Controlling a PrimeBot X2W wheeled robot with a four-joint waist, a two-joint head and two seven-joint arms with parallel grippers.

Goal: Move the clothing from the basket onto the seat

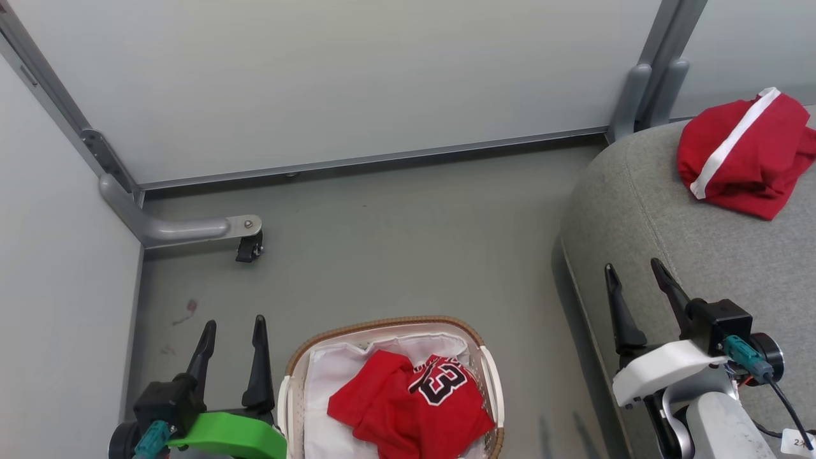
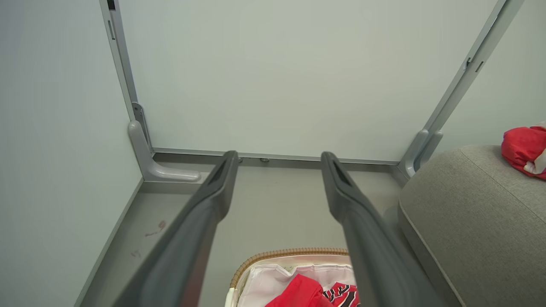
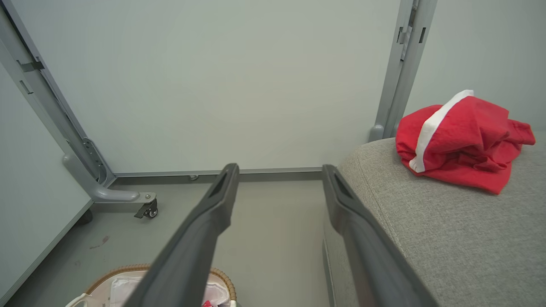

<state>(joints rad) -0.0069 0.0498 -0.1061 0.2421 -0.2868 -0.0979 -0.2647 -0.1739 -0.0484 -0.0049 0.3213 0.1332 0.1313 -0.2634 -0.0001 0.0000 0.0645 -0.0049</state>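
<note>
Plainly, the red jersey [image 1: 414, 401] with the black 23 lay crumpled in the basket [image 1: 382, 324] on the white liner [image 1: 331, 376]. Its lower folds and the basket's near end were cut off by the bottom edge of the head view. The striped garment [image 1: 746, 153], red with a broad white band, sat bunched on the far part of the grey seat [image 1: 637, 210], well apart from the basket, its right side running into the frame edge. The left gripper [image 1: 234, 322] hung just beside the basket's left rim over the floor [image 1: 395, 242], fingers spread and empty. The right gripper [image 1: 633, 266] hovered over the seat's edge nearest the basket, likewise parted, with nothing between its fingers. In both wrist views the dark fingers hid much of the basket.
</note>
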